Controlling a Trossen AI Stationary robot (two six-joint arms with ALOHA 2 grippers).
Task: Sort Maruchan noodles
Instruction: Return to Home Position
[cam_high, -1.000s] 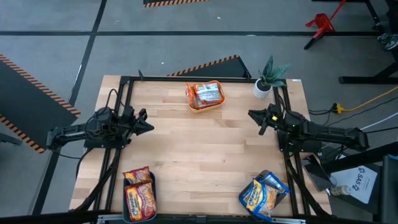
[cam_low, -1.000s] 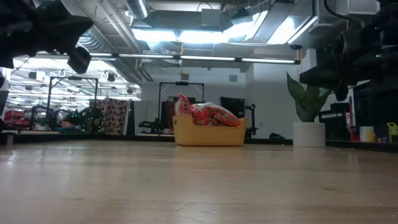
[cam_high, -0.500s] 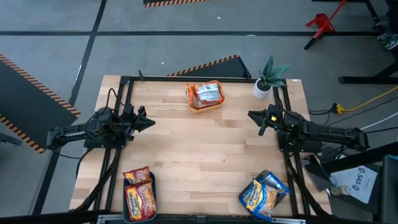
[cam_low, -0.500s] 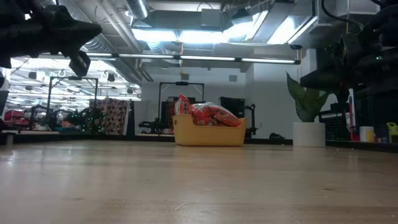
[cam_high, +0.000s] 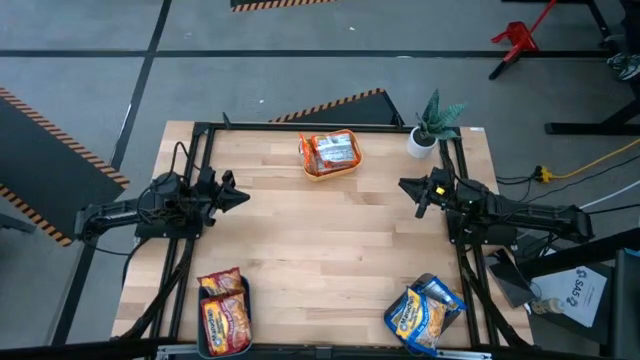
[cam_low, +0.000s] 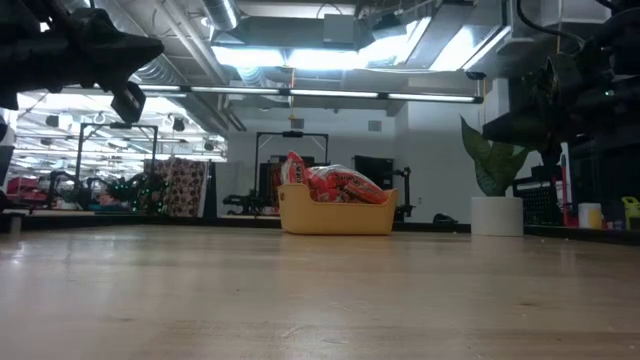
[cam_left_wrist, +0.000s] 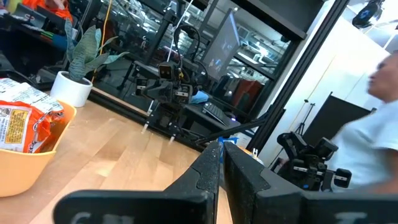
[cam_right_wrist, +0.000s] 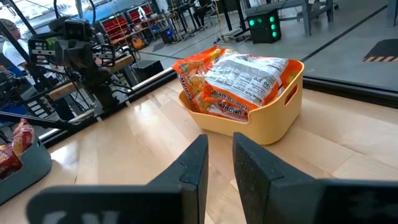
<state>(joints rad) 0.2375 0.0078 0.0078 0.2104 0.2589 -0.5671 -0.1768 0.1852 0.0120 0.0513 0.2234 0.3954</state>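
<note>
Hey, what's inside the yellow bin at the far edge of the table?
Orange Maruchan noodle packets fill the yellow bin, heaped above its rim. The top packet lies with its printed back panel up. How many lie underneath is covered.

On my feed I see a yellow bin (cam_low: 337, 220) at the far edge of the wooden table (cam_high: 330, 250), a potted plant (cam_high: 430, 125) at its far right corner, and a person in a white shirt (cam_left_wrist: 373, 143) beyond.

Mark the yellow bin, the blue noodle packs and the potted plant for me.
yellow bin (cam_low: 335, 220), low view, on its front wall.
blue noodle packs (cam_high: 420, 315), high view, on the top packet's face.
potted plant (cam_high: 421, 143), high view, on the white pot.
</note>
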